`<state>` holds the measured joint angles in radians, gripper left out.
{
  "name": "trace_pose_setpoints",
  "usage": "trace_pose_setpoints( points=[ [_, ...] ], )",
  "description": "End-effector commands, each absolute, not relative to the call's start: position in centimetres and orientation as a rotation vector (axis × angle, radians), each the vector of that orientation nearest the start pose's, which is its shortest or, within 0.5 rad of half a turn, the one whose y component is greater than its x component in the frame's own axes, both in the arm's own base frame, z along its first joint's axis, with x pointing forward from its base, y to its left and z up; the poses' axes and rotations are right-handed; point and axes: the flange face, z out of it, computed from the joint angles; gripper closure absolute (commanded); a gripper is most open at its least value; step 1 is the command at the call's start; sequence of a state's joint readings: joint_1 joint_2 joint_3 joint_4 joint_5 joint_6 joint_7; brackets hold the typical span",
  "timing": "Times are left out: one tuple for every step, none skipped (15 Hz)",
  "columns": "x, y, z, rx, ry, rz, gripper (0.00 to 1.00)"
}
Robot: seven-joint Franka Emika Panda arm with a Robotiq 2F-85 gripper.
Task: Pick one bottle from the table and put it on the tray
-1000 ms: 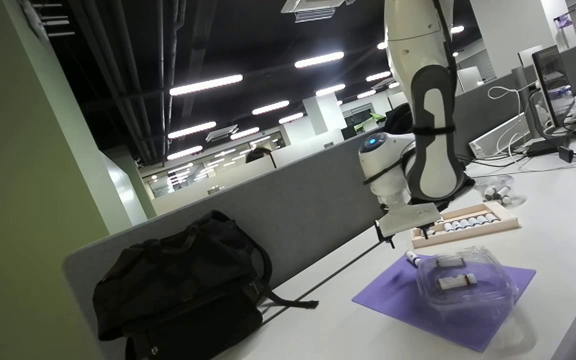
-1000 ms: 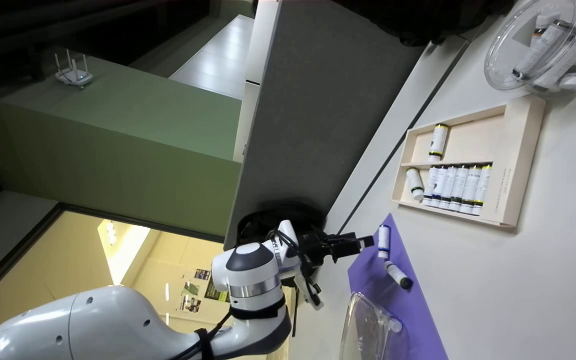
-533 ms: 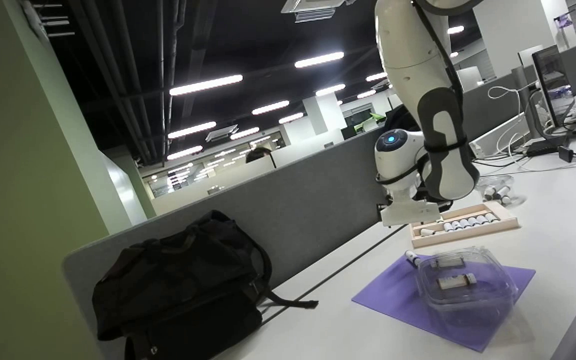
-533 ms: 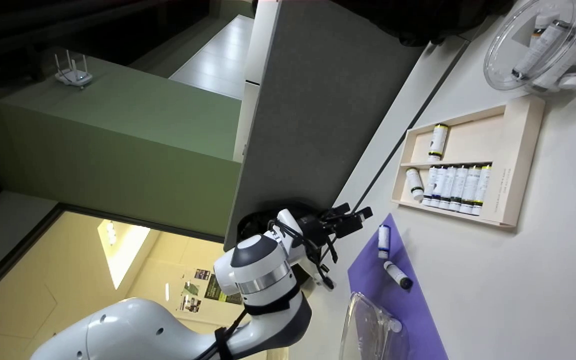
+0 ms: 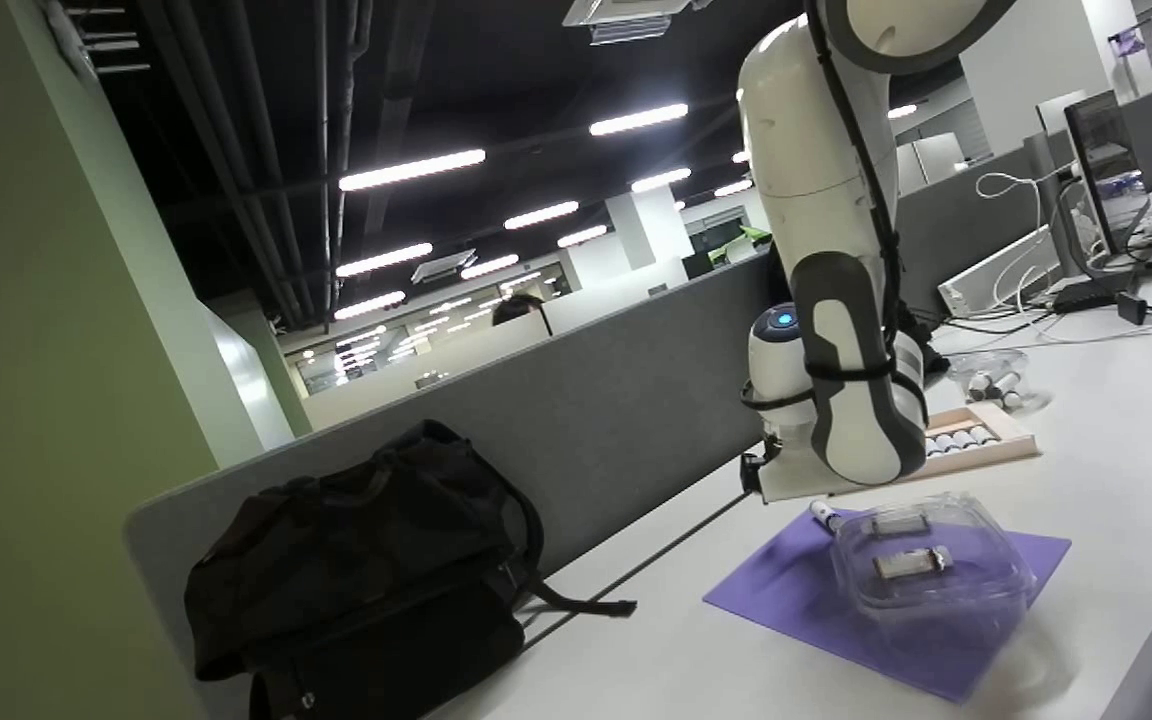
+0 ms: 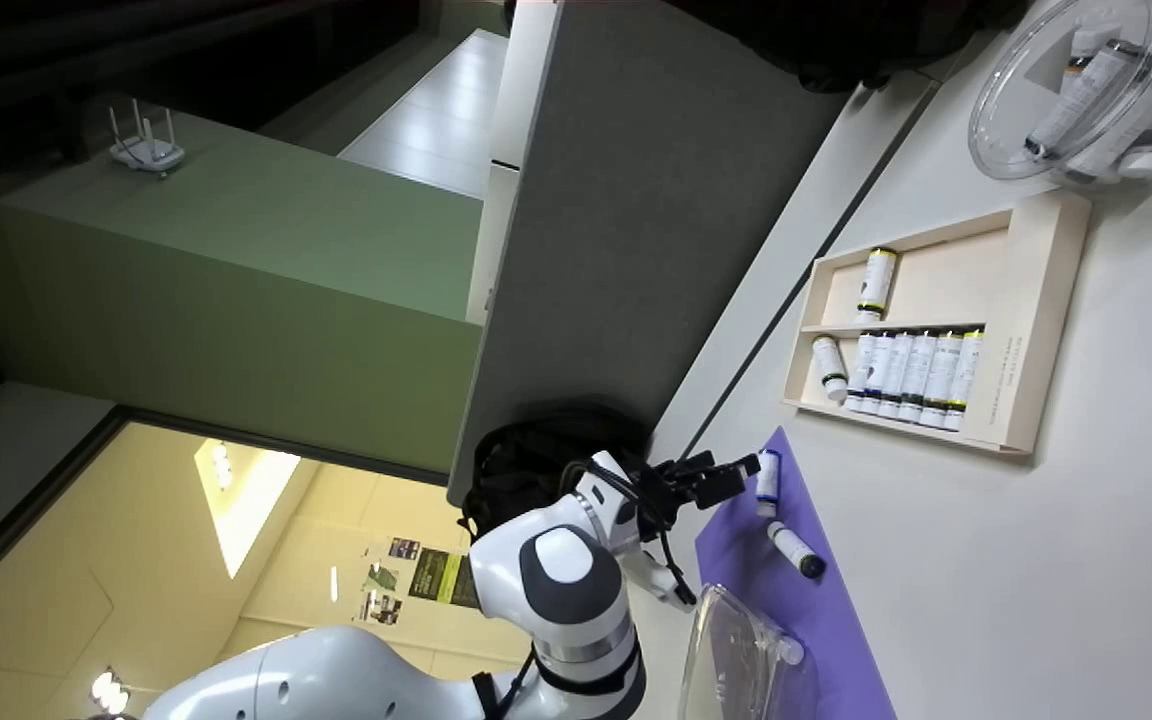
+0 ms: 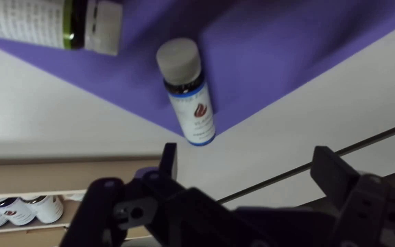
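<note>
Wrist view: I see the blue-banded bottle (image 7: 193, 109) lying on the purple mat (image 7: 252, 61), just ahead of the gripper (image 7: 245, 156), nearer one of its wide-parted fingers (image 7: 167, 161).

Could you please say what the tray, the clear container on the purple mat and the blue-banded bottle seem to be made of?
Tray: probably bare wood; pale tan, matte surface.
Clear container: likely thin, glossy plastic; the purple mat shows through and edges glint.
Blue-banded bottle: dark, shiny neck suggests glass, possibly plastic; matte cap looks plastic.
</note>
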<state>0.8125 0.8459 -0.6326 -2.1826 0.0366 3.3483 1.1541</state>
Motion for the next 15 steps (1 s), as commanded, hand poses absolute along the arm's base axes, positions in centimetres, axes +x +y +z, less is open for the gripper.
trace_pose_setpoints(
  points=[
    [56.9, 10.4, 12.4, -2.838, 0.993, -0.851, 0.00],
    [56.9, 10.5, 12.1, -2.845, 0.978, -0.824, 0.00],
    [57.1, 10.2, 12.3, -2.845, 0.962, -0.811, 0.00],
    [57.2, 10.1, 12.4, -2.844, 0.951, -0.786, 0.00],
    [57.2, 10.0, 12.4, -2.847, 0.940, -0.757, 0.00],
    [57.3, 9.9, 12.5, -2.849, 0.922, -0.728, 0.00],
    [57.4, 9.7, 12.5, -2.853, 0.917, -0.705, 0.00],
    [57.4, 9.5, 12.6, -2.855, 0.914, -0.682, 0.00],
    [57.3, 9.2, 12.8, -2.857, 0.912, -0.666, 0.00],
    [57.2, 9.0, 12.8, -2.861, 0.914, -0.644, 0.00],
    [57.1, 8.8, 12.8, -2.868, 0.923, -0.619, 0.00],
    [57.0, 8.5, 12.8, -2.880, 0.936, -0.595, 0.00],
    [56.9, 8.1, 12.7, -2.892, 0.955, -0.579, 0.00],
    [56.9, 7.9, 12.6, -2.896, 0.962, -0.562, 0.00],
    [57.0, 7.8, 12.4, -2.900, 0.968, -0.550, 0.00]
  ],
)
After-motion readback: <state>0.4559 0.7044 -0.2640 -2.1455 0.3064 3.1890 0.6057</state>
